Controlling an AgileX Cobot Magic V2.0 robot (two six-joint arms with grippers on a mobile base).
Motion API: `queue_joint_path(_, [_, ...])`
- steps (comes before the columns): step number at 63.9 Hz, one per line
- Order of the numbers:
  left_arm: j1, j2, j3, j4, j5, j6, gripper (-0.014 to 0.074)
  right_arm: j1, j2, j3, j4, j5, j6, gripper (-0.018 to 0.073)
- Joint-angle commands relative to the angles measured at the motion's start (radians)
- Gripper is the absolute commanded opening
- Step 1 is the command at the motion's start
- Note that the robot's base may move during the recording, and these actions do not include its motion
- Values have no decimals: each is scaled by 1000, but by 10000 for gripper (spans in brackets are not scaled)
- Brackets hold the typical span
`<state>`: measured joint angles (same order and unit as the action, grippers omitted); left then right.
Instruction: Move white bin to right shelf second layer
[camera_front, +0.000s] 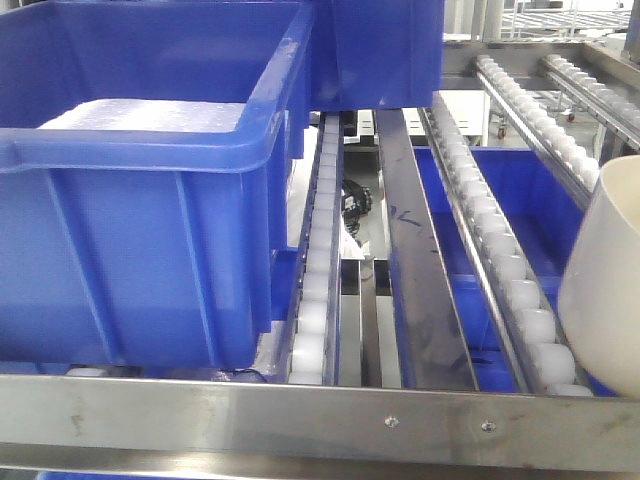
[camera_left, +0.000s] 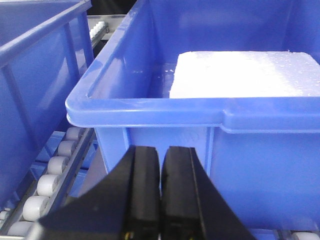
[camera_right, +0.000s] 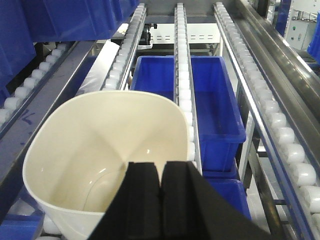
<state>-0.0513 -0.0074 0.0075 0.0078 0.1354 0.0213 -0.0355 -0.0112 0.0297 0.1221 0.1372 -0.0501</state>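
The white bin (camera_front: 605, 270) shows at the right edge of the front view, tilted, over the roller lanes of the right shelf second layer (camera_front: 500, 250) just behind its riveted steel front rail (camera_front: 320, 415). In the right wrist view the white bin (camera_right: 100, 145) is empty and lies over the roller lanes (camera_right: 182, 75). My right gripper (camera_right: 161, 170) is shut on its near wall. My left gripper (camera_left: 161, 152) is shut with nothing in it, close in front of a blue crate (camera_left: 225, 125).
A large blue crate (camera_front: 130, 220) holding a white foam block (camera_front: 140, 115) fills the shelf's left side. Another blue crate (camera_front: 380, 50) stands behind it. A third blue crate (camera_left: 30, 75) sits further left. A lower blue crate (camera_right: 210, 95) lies under the rollers.
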Motion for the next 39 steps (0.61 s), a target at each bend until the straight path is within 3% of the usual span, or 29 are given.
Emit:
queue_joint_path(1, [4,-20,37,-8,-90,-9,85,3,-20,-16,-3,-80,-4,48])
queue_joint_path(39, [4,-20,37,-8,-90,-9,85,3,-20,-16,-3,-80,-4,48])
